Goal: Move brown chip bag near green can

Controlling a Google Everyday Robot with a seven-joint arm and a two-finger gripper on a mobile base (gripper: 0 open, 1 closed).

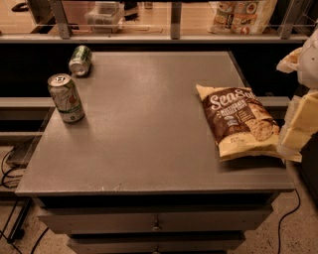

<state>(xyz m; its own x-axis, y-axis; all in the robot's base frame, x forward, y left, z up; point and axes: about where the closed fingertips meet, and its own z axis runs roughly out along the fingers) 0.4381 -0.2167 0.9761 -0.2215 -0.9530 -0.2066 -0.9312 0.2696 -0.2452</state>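
The brown chip bag (237, 121) lies flat on the right side of the grey table (144, 129), its white lettering facing up. The green can (80, 60) lies on its side at the table's far left corner. My gripper (298, 130) comes in from the right edge of the view as pale yellowish parts. It is just past the bag's right edge and close to its lower right corner. The bag and the green can are far apart, on opposite sides of the table.
A paler whitish-green can with a red spot (66, 97) stands upright on the left side, in front of the green can. A shelf with snack packs (242, 15) runs behind the table. Drawers (156, 225) are below the front edge. Cables lie on the floor at the left.
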